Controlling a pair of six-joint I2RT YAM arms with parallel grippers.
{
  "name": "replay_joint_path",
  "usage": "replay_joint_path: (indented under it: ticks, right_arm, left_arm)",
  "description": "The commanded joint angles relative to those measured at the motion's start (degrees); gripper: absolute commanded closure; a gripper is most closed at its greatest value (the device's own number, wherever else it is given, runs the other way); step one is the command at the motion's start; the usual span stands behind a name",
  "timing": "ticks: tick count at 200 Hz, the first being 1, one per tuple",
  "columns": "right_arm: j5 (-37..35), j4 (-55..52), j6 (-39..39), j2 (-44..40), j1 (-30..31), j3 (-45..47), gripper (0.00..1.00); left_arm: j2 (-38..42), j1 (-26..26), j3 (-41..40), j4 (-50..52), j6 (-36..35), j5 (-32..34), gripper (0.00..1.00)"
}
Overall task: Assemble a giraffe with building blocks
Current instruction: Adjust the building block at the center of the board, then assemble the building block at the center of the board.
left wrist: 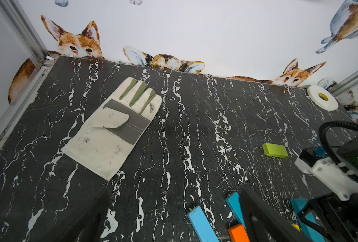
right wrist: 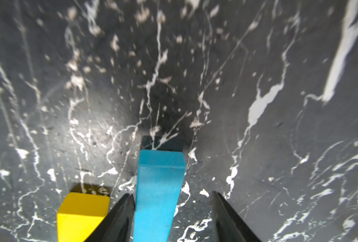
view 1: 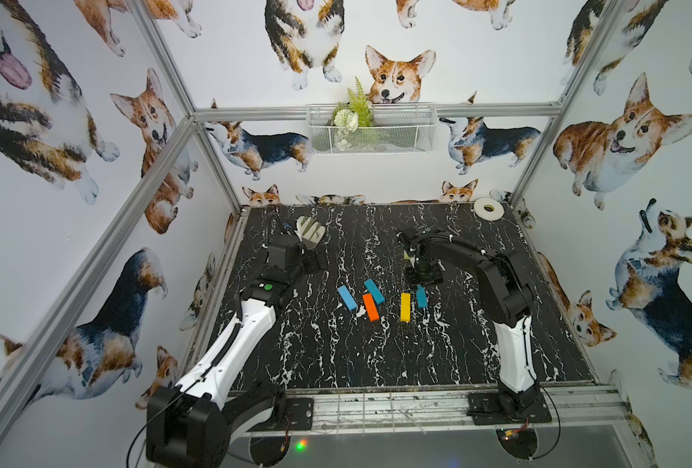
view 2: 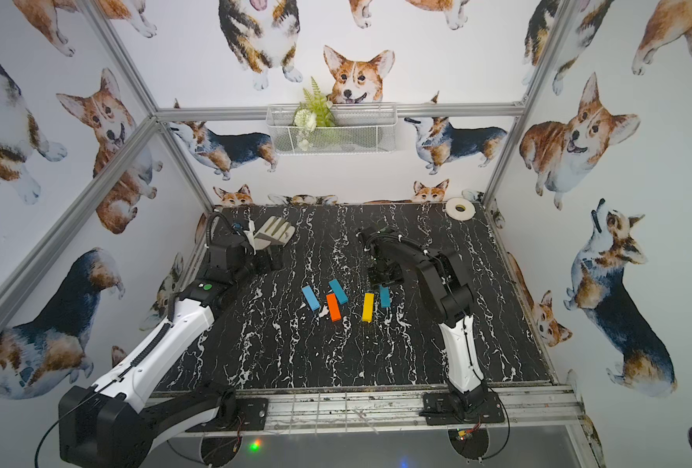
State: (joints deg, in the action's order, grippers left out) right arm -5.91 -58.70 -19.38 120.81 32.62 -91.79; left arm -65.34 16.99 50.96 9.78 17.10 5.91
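The building blocks lie loose mid-table in both top views; no giraffe figure shows. From the left they are a light-blue bar (view 1: 347, 298), a teal bar (view 1: 374, 291) touching an orange bar (view 1: 370, 307), a yellow bar (view 1: 405, 306) and a second teal bar (view 1: 421, 296). A lime-green block (left wrist: 275, 150) lies farther back. My right gripper (right wrist: 171, 194) is open and straddles the second teal bar (right wrist: 159, 188): one finger is against it, the other stands clear. The yellow bar (right wrist: 81, 211) lies beside it. My left gripper (left wrist: 174, 226) hangs open and empty, left of the blocks.
A white and grey glove (left wrist: 113, 127) lies at the back left of the black marble table (view 1: 377, 356). A white tape roll (view 1: 487, 208) sits in the back right corner. A wire basket (view 1: 370, 129) with a plant hangs on the back wall.
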Motion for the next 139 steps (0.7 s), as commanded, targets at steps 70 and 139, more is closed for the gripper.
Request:
replay_joint_path:
  ticks: [70,139]
  right_arm:
    - [0.5,4.2,-4.6,1.8,0.1,-0.6,0.77]
    - [-3.1,2.9,-8.3,3.7,0.0,-5.5,0.74]
  left_arm:
    - [0.0,0.3,0.3,-1.1,0.0,0.0,0.0]
    - [-0.1,0.3,0.3,-1.1,0.2,-0.4,0.0]
